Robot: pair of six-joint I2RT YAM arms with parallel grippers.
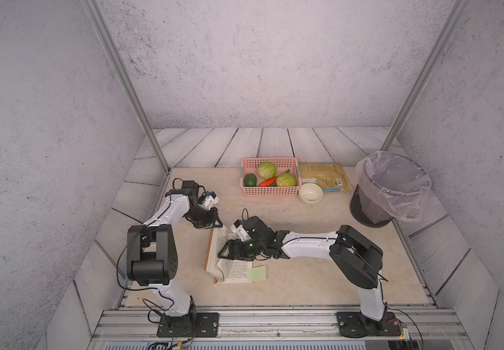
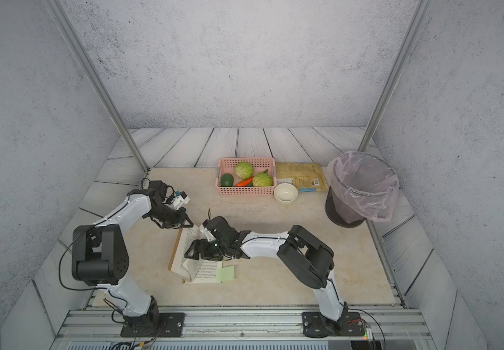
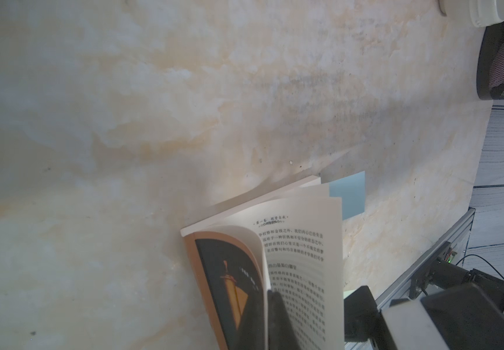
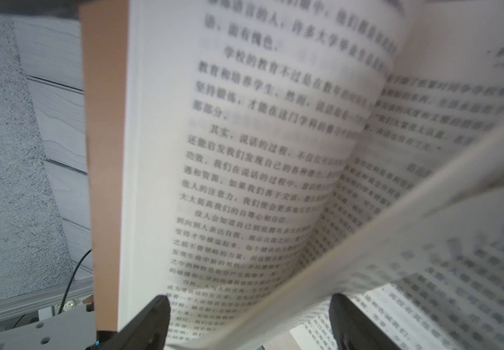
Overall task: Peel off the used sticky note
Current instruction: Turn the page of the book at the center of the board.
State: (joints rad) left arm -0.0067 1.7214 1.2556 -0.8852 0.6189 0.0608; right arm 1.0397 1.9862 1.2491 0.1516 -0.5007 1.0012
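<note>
We count one pale green sticky note, overhanging the near right edge of one open book. The left gripper is closed at the book's far end, and the right gripper gapes wide. Only the right wrist view shows loose pages between its jaws. Far off we see one pink basket and two cabbages. The tabletop is beige marble and the walls are grey and speckled.

A pale green, square sticky note sits on the right-hand page of an open paperback, at the page's outer edge and overhanging the table. The tan-covered paperback lies open, printed pages up, several leaves curling upward.
</note>
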